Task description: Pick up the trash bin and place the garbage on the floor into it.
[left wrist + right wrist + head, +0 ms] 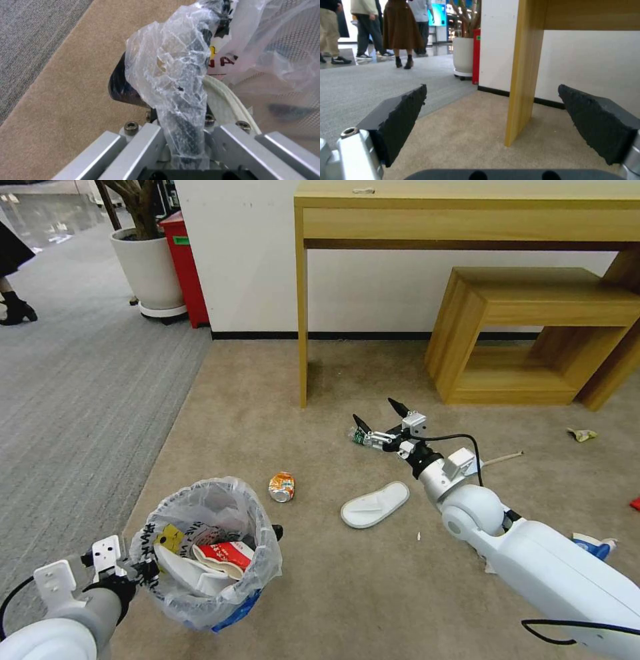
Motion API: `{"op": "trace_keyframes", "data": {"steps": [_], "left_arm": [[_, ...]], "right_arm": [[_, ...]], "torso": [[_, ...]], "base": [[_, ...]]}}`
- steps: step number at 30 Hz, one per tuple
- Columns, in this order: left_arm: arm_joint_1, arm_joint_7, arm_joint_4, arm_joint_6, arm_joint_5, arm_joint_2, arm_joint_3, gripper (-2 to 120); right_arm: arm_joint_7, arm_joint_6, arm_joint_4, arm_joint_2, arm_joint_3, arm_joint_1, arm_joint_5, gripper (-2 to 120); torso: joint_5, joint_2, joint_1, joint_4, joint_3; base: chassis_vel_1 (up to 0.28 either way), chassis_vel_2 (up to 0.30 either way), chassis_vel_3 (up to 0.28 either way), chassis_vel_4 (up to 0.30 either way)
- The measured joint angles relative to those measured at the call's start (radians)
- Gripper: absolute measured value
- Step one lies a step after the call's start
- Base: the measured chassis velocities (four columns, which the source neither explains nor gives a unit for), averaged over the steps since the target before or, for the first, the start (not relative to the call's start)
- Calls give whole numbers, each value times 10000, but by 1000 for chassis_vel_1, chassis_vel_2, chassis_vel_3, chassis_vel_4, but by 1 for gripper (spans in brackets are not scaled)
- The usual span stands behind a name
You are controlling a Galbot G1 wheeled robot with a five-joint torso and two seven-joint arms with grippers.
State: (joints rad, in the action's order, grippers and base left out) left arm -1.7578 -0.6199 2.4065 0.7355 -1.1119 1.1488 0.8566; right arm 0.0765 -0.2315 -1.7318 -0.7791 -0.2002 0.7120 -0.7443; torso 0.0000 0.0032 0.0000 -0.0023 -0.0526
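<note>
Grey ribbed carpet (80, 380) left, beige floor (333, 580) right, wooden desk (467, 213) against wall.
Left pincer (143, 567) clamped the trash bin (207, 553) rim; orange can (282, 487) and slipper (375, 504) lay loose; right pincer (380, 419) hovered agape.

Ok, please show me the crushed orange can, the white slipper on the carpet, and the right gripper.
Crushed orange can (281, 487): head view, on its dented side.
White slipper (375, 504): head view, on its flat sole.
Right gripper (381, 418): head view, midway between its open black fingertips.
</note>
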Motion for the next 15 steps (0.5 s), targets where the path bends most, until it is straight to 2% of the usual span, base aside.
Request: {"op": "trace_keyframes", "data": {"steps": [15], "left_arm": [[0, -1, 32, 0, 19, 79, -52, 1]], "right_arm": [[-135, -38, 87, -52, 8, 82, 275, 100]], "torso": [[0, 0, 0, -1, -1]], "base": [[3, 4, -2, -3]]}}
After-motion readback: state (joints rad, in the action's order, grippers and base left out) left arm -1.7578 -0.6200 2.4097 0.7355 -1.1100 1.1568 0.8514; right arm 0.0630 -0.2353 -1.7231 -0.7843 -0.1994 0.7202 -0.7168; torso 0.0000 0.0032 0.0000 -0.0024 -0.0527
